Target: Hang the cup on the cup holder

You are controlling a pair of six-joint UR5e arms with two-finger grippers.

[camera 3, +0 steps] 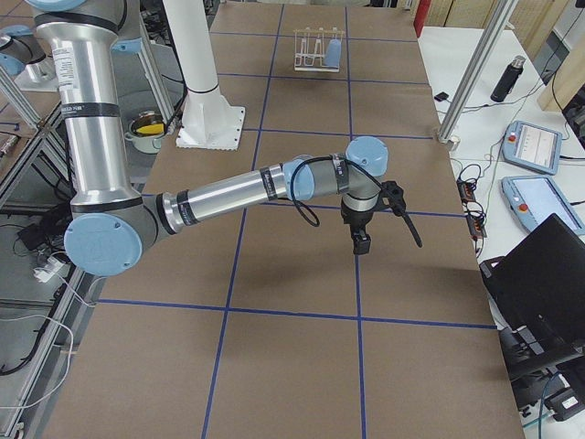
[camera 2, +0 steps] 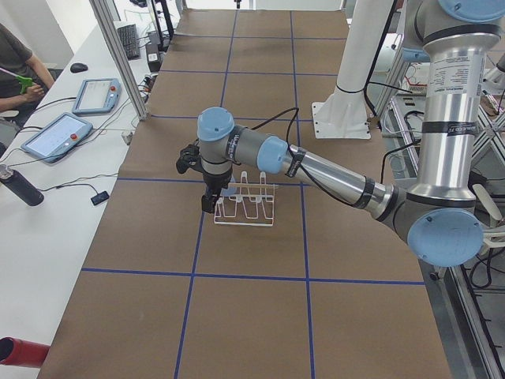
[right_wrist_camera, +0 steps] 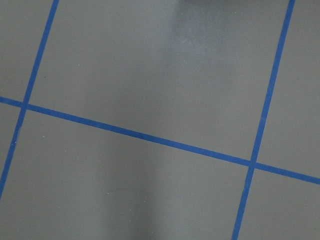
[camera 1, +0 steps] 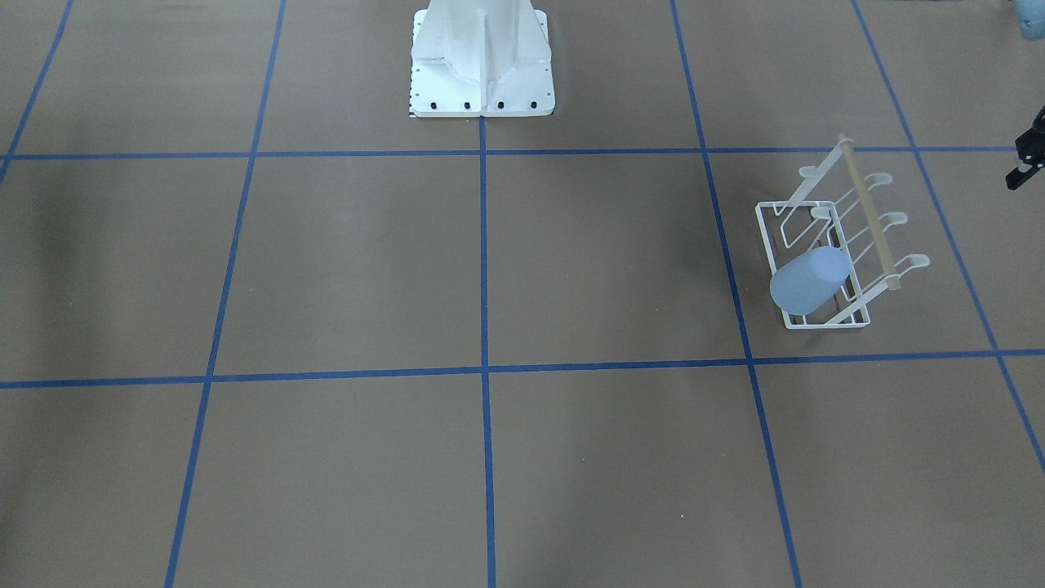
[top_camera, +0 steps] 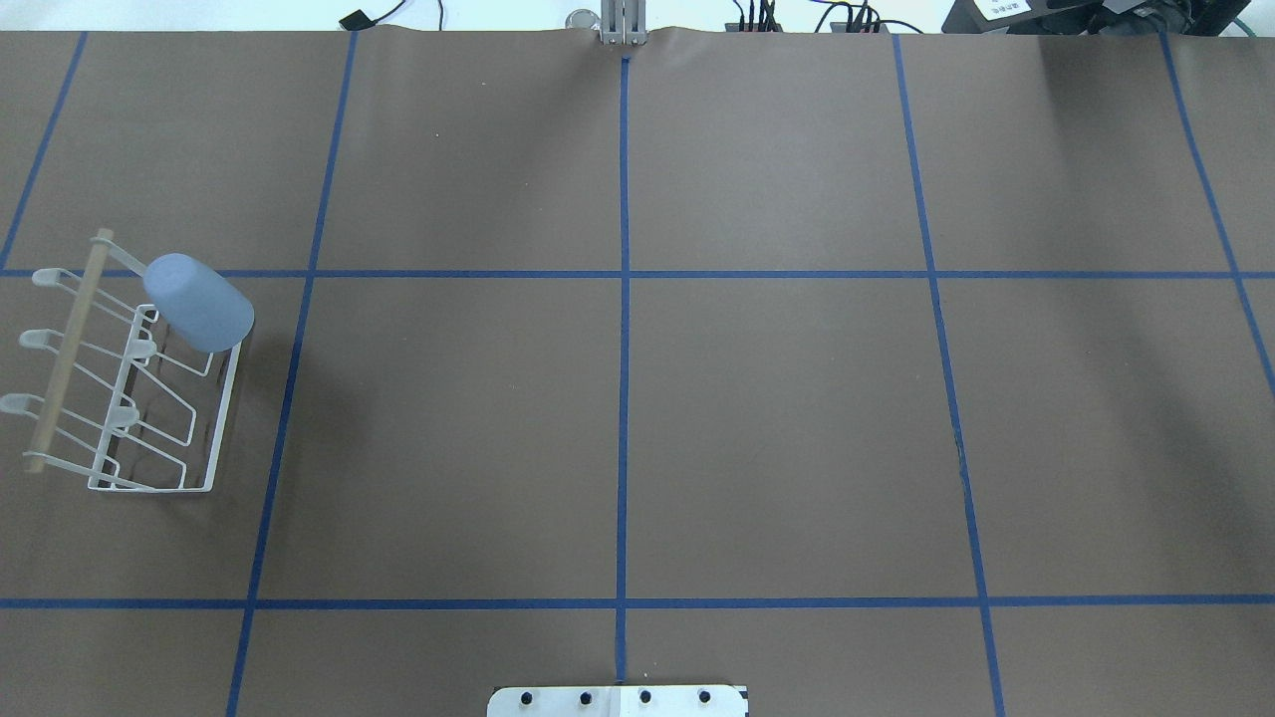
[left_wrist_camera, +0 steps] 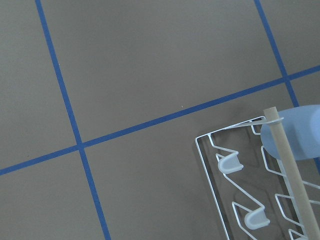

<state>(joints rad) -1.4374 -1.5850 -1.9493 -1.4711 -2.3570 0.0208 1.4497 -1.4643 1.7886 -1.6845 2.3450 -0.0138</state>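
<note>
The pale blue cup hangs upside down over an end prong of the white wire cup holder, at the end farthest from the robot's base. Both also show in the overhead view, cup and holder, and in the left wrist view, cup and holder. My left gripper points down high above the table, off to the holder's side, apart from the cup; its edge shows in the front view. It is open. My right gripper hovers over bare table far from the holder; I cannot tell its state.
The robot's white base stands at the table's middle near edge. Blue tape lines divide the brown table. Tablets and a dark bottle lie on the side desk beyond the table's edge.
</note>
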